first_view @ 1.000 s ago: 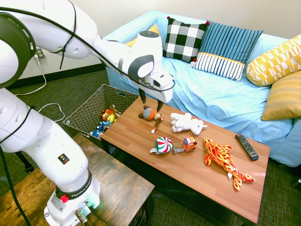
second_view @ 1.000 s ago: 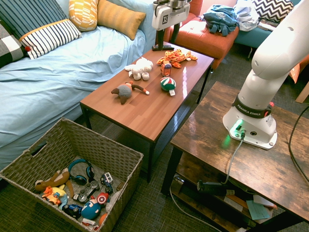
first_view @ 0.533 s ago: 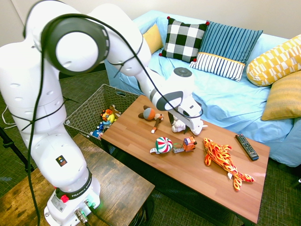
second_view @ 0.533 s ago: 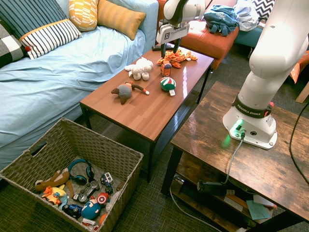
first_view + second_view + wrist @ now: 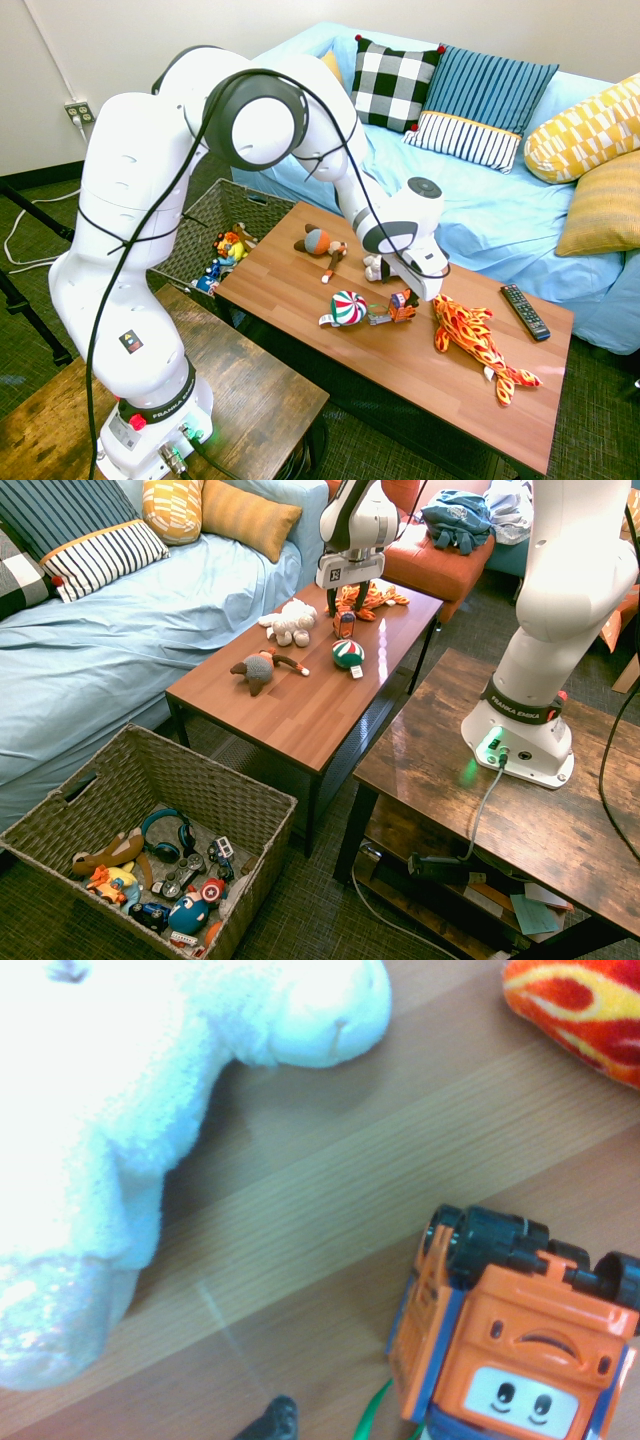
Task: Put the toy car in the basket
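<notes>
The toy car [image 5: 403,306] is small and orange with blue sides, and it stands on the wooden coffee table [image 5: 290,290] between a striped ball and a flame-patterned fish. In the second exterior view my gripper [image 5: 343,604] hangs just above and behind the toy car [image 5: 345,624], open, with nothing between its dark fingers [image 5: 331,601]. The wrist view shows the toy car [image 5: 510,1350] close up, face and black wheels visible. The basket [image 5: 200,770], large and woven, sits on the floor off the table's near end with several toys inside; the first exterior view also shows the basket [image 5: 190,235].
On the table lie a white plush [image 5: 290,620], a brown bird plush [image 5: 262,668], the striped ball [image 5: 347,654], the orange fish [image 5: 470,335] and a remote [image 5: 524,310]. A blue sofa [image 5: 480,210] with cushions runs along the table's long side.
The arm swung from above the bird plush across the table and came down over the toy car. The toys have not moved.
</notes>
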### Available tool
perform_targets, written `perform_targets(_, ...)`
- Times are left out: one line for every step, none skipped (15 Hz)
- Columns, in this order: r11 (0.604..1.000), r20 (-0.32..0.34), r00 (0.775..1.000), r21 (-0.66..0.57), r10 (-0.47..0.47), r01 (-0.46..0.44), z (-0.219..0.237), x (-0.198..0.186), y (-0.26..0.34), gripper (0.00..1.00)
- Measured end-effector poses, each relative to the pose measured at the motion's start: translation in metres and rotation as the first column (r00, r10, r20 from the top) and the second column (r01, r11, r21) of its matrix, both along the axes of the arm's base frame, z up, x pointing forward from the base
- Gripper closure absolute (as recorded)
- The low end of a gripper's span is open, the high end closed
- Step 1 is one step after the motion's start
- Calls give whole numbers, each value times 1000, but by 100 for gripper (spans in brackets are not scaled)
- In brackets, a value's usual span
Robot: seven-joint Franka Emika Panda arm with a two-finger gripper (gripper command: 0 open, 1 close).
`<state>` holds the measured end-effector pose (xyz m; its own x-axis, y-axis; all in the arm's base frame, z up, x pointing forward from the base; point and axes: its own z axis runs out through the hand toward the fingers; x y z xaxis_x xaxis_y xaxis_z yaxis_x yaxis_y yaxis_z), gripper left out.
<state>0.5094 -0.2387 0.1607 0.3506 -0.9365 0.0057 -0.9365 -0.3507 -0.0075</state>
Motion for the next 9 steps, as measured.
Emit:
perform_targets(1000, -7, 1000, -4, -4, 4, -5, -1, -3, 0)
perform_targets(1000, -6, 1000, -11, -5, 5, -9, 0, -5, 100)
perform_targets(1000, 2, 1000, -23, -4, 4, -14, 2, -6, 100)
perform_targets(999, 11, 1000, -34, 1, -1, -19, 5, -5, 100)
perform_targets(999, 16, 1000, -42, 7, -7, -23, 8, -3, 100)
perform_targets(999, 18, 1000, -43, 11, -10, -26, 10, -1, 100)
perform_targets(999, 19, 1000, -41, 9, -8, -26, 11, 1, 100)
perform_targets(999, 20, 1000, -40, 7, -6, -26, 11, 1, 100)
perform_targets(999, 20, 1000, -39, 5, -5, -26, 11, 1, 100)
